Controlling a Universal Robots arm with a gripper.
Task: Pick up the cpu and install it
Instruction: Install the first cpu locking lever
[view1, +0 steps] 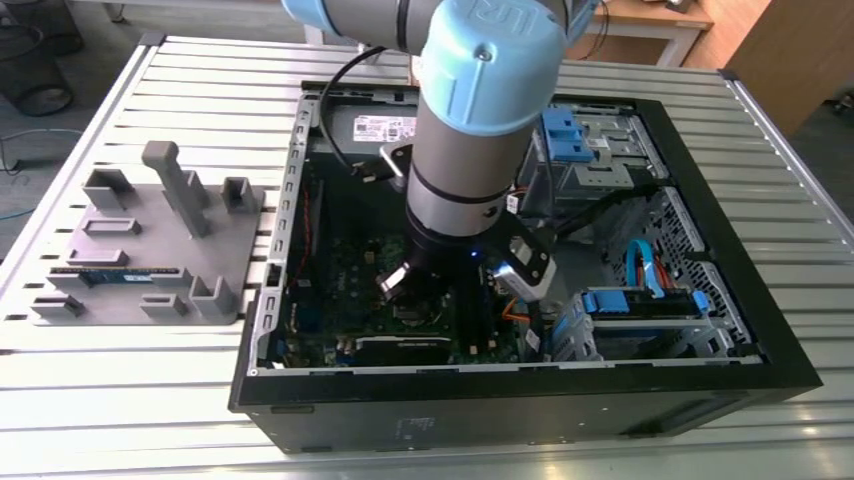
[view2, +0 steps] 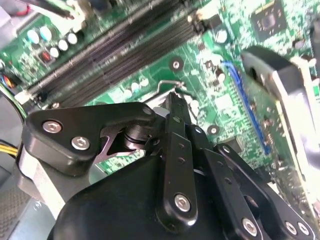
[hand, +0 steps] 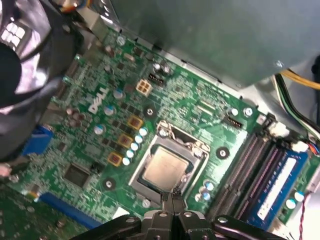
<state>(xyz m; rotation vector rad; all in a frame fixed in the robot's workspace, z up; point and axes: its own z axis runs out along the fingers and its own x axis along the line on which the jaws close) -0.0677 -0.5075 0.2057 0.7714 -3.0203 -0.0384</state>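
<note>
Silver-grey metal, dull and evenly lit, forms the top of the cpu, a small flat square with a thin pale rim. We find it lying flat inside the socket frame on the green motherboard, level with the frame and square to it. The frame's metal bars surround it on all sides.

In the first wrist view the black fingertips meet in a narrow point touching or just over the cpu's near edge; they are pressed together with nothing between them. The gripper in the second wrist view shows the same closed, tapered tip, standing over a thin wire lever by the socket. There the finger linkage covers the socket and the cpu cannot be made out.

In the exterior view the arm reaches down into the open computer case on the slatted table. The arm partly hides the socket area, and the gripper's tip is lost in the dark interior. A grey fixture tray sits on the table at the exterior view's left, well apart from the case, with a memory stick lying on it.

In the first wrist view another blue memory stick sits in the slots beside the socket, partly cut by the picture's edge.
</note>
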